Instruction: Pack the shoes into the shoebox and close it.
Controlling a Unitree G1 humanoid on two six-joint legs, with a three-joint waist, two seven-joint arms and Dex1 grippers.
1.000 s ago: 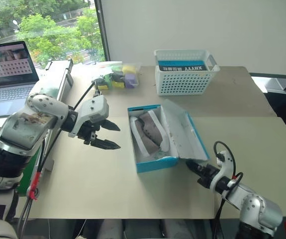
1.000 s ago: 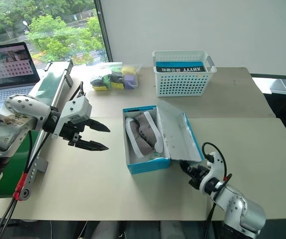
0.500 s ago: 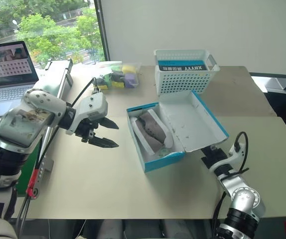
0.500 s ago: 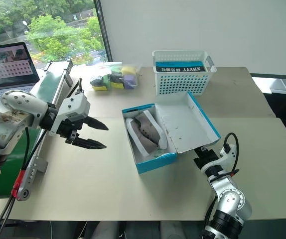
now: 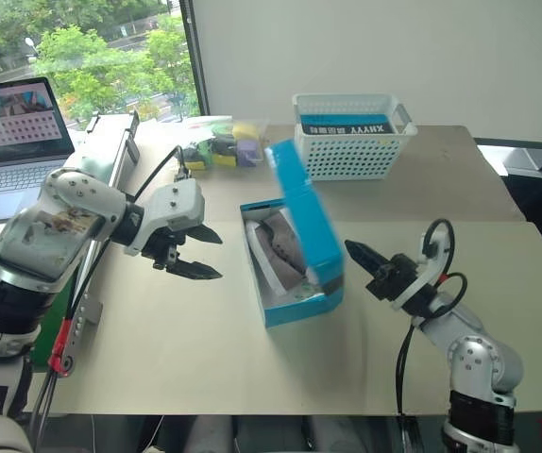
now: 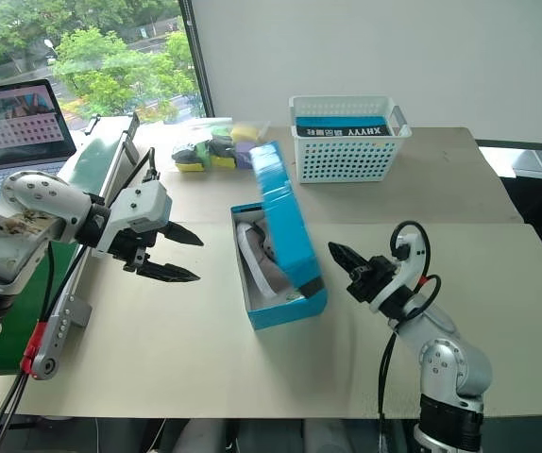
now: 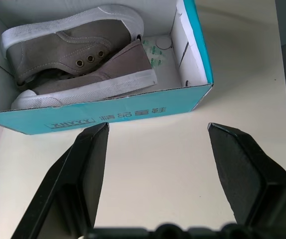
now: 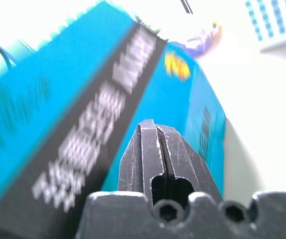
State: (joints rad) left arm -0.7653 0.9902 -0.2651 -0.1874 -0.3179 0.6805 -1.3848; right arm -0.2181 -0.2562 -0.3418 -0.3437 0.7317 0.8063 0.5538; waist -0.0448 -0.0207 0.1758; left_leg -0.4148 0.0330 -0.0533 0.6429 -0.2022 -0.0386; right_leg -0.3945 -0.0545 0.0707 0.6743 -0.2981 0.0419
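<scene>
From the head cameras I see the shoebox near the middle of the beige table, a rectangular cardboard box, bright blue outside and white inside, with its long axis running away from me. Its hinged lid stands nearly upright along the right wall, blue face toward my right arm. The shoes lie inside, lengthwise along the box. My left gripper hangs left of the box, clear of it, its black pointed fingers spread apart. My right gripper sits just right of the lid, fingers pressed together into one point aimed at it (contact I cannot judge). Behind stands a white perforated plastic basket.

Through the left wrist camera, the two shoes are grey-beige canvas with pale rubber soles and metal eyelets, lying side by side on their sides; the box wall shows printed lettering, and my fingers stand wide on either side.

Through the right wrist camera, the lid is close ahead, smooth blue with a black band of white lettering, and the fingers are closed flat against each other.
</scene>
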